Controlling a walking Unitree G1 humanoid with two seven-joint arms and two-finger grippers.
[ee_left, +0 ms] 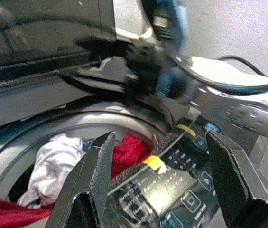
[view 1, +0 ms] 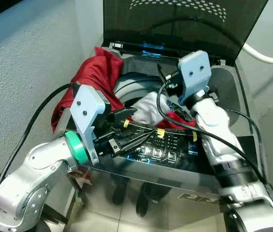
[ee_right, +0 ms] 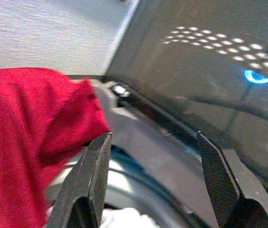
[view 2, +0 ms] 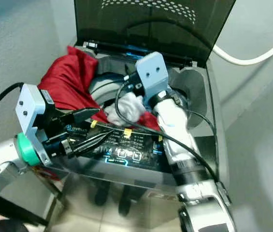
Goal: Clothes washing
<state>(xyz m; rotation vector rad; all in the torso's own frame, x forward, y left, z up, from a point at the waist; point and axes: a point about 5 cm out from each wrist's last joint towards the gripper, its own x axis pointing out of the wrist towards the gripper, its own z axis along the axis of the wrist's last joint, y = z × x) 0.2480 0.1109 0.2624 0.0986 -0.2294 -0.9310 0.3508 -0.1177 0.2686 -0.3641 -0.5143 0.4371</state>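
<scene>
Left eye view: both arms reach over an open top-loading washer, laundry half in and half out.

Lid (view 1: 184,24) stands raised at the upper middle of the frame, so the drum (view 1: 131,89) is open for loading. A red garment (view 1: 90,79) hangs over the washer's rim at upper left, part inside the drum and part draped outside, so it looks not yet fully loaded. A white garment (view 1: 148,108) lies in the drum mouth at centre. Left gripper (view 1: 131,126) hovers at centre-left above the lit control panel (view 1: 163,145), fingers spread wide and empty, pointed toward the white cloth as if lining up to push or grab it. Right gripper (ee_right: 155,183), in its wrist view, also gapes wide with nothing held, aimed at the drum's far rim beside the red cloth.
</scene>
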